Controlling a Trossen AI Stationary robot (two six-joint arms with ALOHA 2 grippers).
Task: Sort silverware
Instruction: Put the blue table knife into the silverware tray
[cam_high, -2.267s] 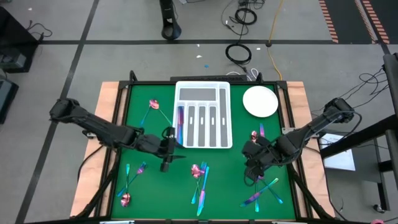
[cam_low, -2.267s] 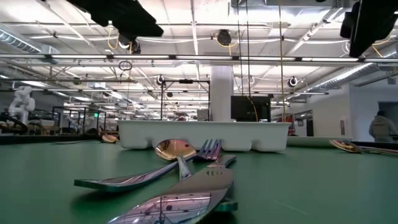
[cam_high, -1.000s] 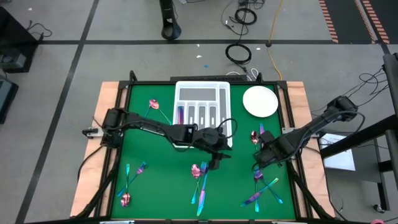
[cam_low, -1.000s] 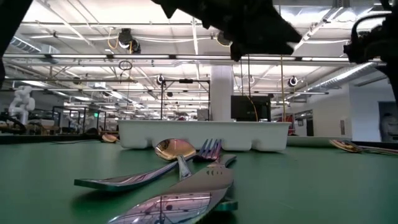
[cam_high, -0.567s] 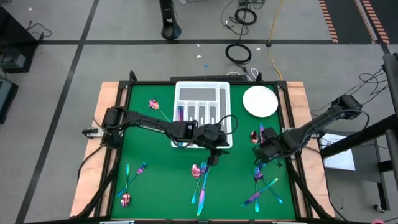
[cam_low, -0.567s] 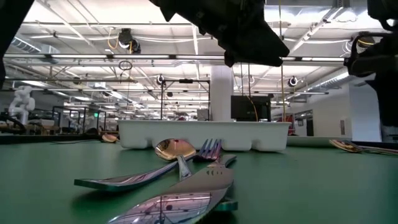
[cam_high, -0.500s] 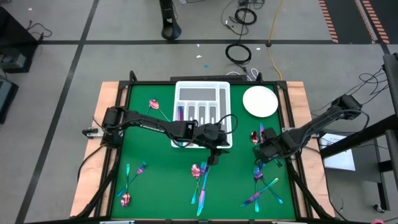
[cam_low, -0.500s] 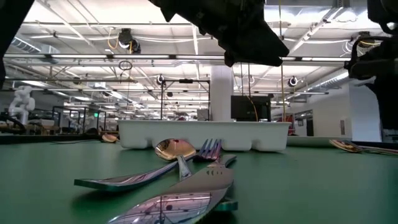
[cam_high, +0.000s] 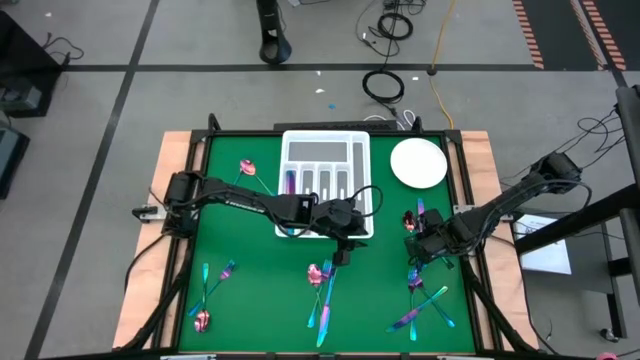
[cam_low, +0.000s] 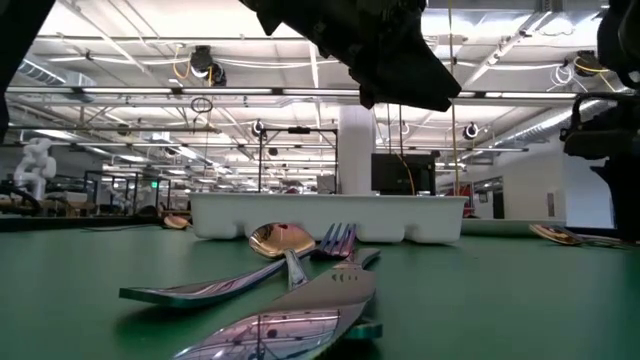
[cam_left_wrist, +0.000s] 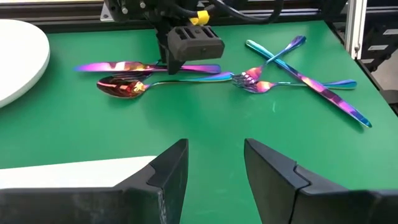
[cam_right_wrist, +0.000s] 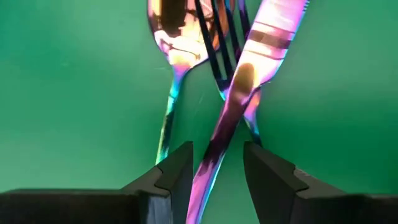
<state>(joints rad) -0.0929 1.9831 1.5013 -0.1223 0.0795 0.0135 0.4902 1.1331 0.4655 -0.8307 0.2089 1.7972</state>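
Note:
The silverware lies in loose groups on the green mat. My right gripper points down, open, close above a knife, a spoon and a fork near the table's right edge. The knife's handle runs between its fingers. My left gripper hangs open over bare mat by the near right corner of the white tray. From there the left wrist view shows the right gripper. Iridescent pieces lie in the tray's left compartment.
A round white plate sits at the far right. More silverware lies near centre, near left, near right and at far left. In the low view a spoon, fork and knife lie before the tray.
My right gripper has come down toward the knife, spoon and fork by the right edge, rolling at the wrist, and has stayed open. The silverware has not moved.

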